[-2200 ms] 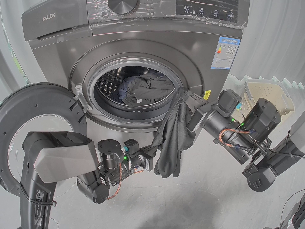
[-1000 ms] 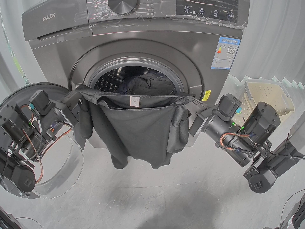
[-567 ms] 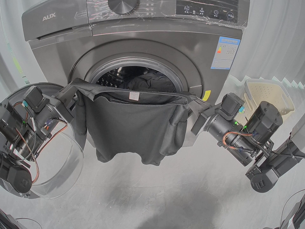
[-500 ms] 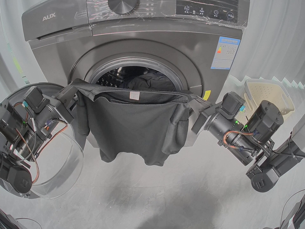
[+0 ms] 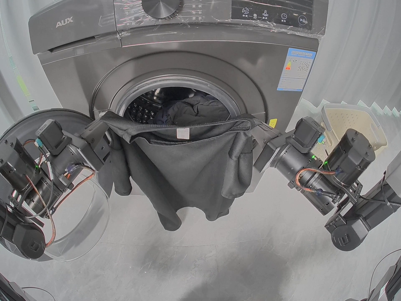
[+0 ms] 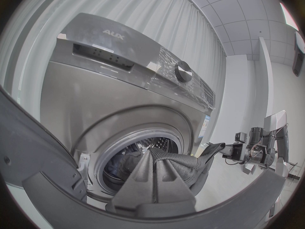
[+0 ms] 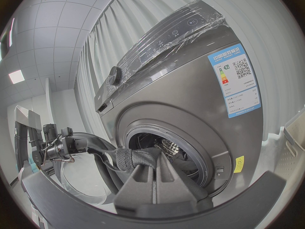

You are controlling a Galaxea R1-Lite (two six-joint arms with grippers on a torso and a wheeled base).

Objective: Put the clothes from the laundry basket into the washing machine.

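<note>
Down low, a pale grey floor (image 5: 250, 256) runs smooth under everything. On the robot's left the round glass door (image 5: 90, 222) hangs swung wide open.

Now the action: the left gripper (image 5: 99, 133) is clamped on one shoulder of a dark shirt (image 5: 188, 168), and the right gripper (image 5: 260, 133) is pinched tight on the other shoulder. Both wrist views show the fingers pressed together with cloth between them. The shirt is stretched broadside across the front of the opening, its white tag (image 5: 182, 133) at the middle of the collar, body and sleeves dangling clear of the floor.

Behind it is the washing machine (image 5: 175, 59), dark grey, with film over its control panel. Dark clothes (image 5: 194, 108) are already piled in the drum. To the robot's right, beside the machine, stands the cream laundry basket (image 5: 359, 120). A pale curtain (image 5: 363, 42) closes off the back, under a tiled ceiling (image 6: 247, 10).

Against half a second ago, the left gripper has come lower and closer to the opening. The collar sags deeper and the hem swings lower. Two seconds back the shirt hung bunched from the right gripper, with the left gripper already closed on a lower part of it.
</note>
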